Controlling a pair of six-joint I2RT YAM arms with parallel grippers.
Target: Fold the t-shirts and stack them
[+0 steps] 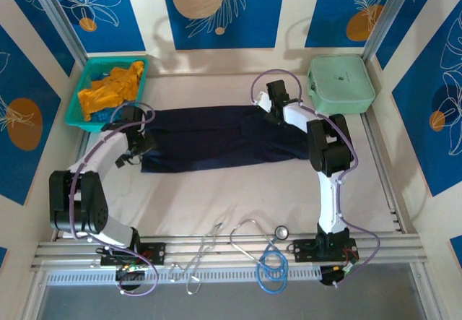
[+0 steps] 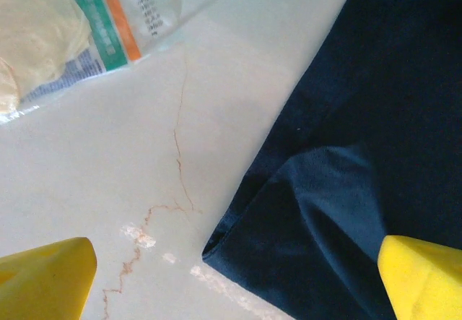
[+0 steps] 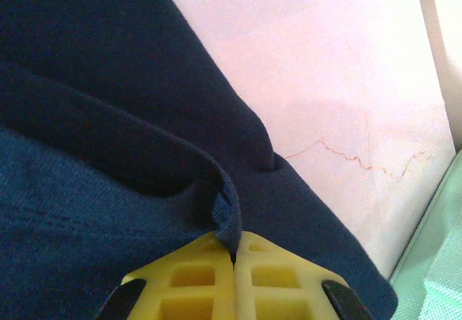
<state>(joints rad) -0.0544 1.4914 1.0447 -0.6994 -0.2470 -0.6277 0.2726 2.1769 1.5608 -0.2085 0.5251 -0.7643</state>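
Top external, centre frame: navy t-shirt [image 1: 216, 138] stretched in a long band across bench [image 1: 216, 197], seemingly part-folded. Upper left: mustard-orange t-shirt [image 1: 112, 89] crumpled in basket [image 1: 76, 107], stacking not begun. Right pincer [image 3: 234, 251] clamped on navy fold; left pincer [image 2: 234, 266] apart, astride shirt corner. Packet [image 2: 94, 31] print blurred, unreadable.

1. Far wall [image 1: 141, 16]: cream, hung with blue panels [image 1: 245, 9] printed with white leaf outlines and tan discs.
2. Left wall [image 1: 22, 67] and right wall [image 1: 440, 81]: the same cream ground and blue printed panels.
3. Aluminium posts: one at each far corner, left [image 1: 58, 16] and right [image 1: 390, 16].
4. Table [image 1: 216, 197]: pale cream top; thin brown hairline veins [image 2: 178, 146] show close up in both wrist views.
5. Slotted aluminium rails [image 1: 397, 245]: run left to right along the table's near edge.
6. Light: bright and even; soft grey shadows fall on the lower far wall.
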